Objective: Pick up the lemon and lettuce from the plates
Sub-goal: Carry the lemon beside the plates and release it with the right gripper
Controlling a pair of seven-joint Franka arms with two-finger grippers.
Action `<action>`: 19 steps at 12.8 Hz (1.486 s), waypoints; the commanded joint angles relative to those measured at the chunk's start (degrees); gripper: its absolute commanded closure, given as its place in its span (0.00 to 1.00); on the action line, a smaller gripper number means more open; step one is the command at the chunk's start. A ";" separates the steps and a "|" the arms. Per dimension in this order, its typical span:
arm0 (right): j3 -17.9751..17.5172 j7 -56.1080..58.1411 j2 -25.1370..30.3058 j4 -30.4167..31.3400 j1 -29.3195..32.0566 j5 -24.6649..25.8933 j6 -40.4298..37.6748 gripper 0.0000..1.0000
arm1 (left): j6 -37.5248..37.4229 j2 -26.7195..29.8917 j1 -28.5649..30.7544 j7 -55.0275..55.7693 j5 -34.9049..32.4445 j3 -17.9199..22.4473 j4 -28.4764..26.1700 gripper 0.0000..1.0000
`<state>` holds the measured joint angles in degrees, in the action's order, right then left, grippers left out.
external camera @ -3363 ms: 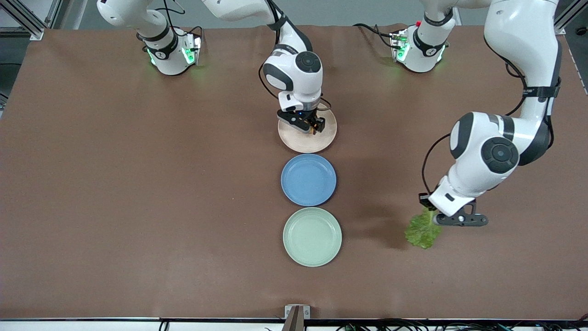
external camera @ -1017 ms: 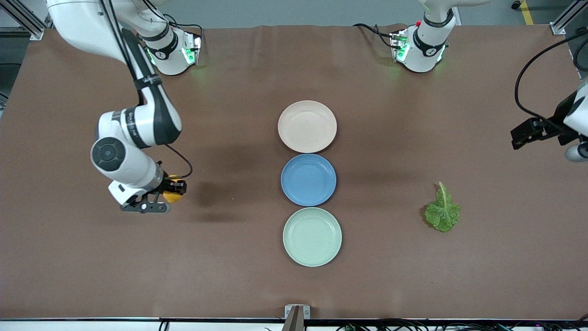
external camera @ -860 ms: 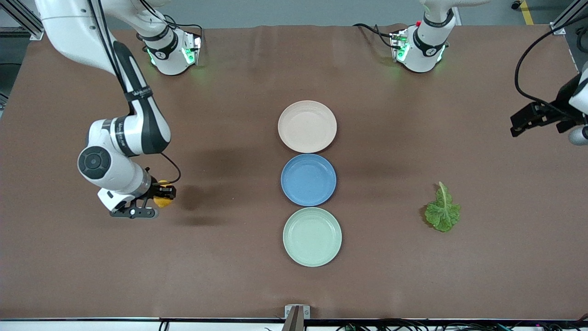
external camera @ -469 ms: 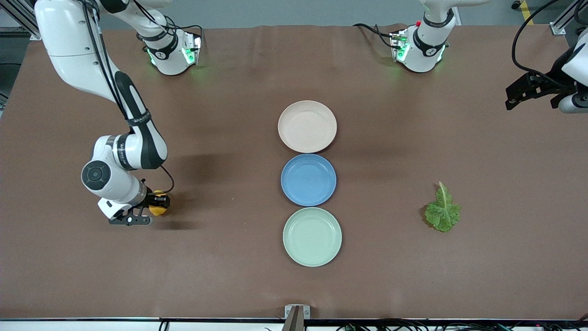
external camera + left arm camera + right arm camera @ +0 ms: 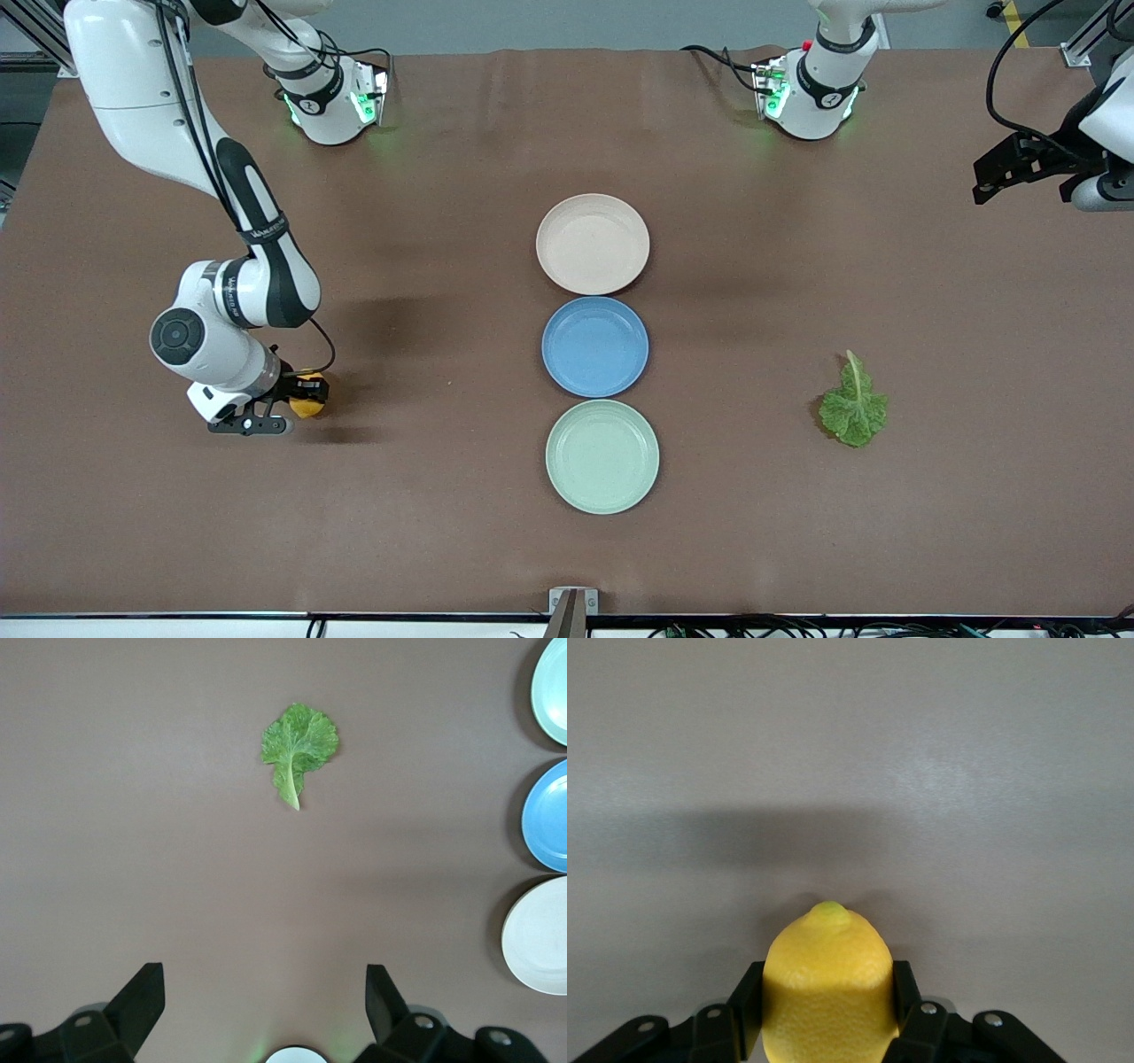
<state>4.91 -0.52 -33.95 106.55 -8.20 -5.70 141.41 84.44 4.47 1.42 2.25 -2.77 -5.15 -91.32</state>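
Right fingers (image 5: 749,1014) clamp the lemon (image 5: 827,988); left fingers (image 5: 146,992) spread, holding nothing; plates (image 5: 592,208) bare.

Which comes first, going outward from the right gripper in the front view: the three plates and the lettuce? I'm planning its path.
Right gripper, shut on the lemon, sits low toward the right arm's end.
1. Blue plate and green plate: too close to call, middle and nearest the camera in the row.
2. Beige plate, nearest the bases.
3. Lettuce, toward the left arm's end.

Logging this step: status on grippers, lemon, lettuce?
Right gripper shut on lemon, low over table. Left gripper open, waiting high. Lettuce on table, all plates bare. Nothing in the way.
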 commanded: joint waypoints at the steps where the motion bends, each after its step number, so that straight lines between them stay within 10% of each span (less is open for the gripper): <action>1: -2.36 1.66 -1.29 0.95 1.44 -2.04 1.51 0.98 | -0.51 0.11 0.16 -0.93 0.92 -0.21 -0.44 0.00; 5: -2.36 1.58 -1.38 0.94 1.00 -2.04 1.24 0.88 | 0.64 -0.60 -0.02 -0.67 0.92 -0.21 -0.26 0.00; 7: -2.36 1.93 -1.29 0.24 1.00 -1.95 0.81 0.01 | 0.72 -0.60 0.07 -0.67 0.92 -0.30 0.26 0.00; 19: -1.66 2.02 10.29 -13.03 4.42 5.26 -29.05 0.00 | 2.13 -1.13 -0.19 -1.02 0.66 -0.56 0.44 0.00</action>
<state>4.23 0.95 -28.22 92.18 -5.26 -1.20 115.77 85.96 3.65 1.24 2.23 -2.76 -5.56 -91.45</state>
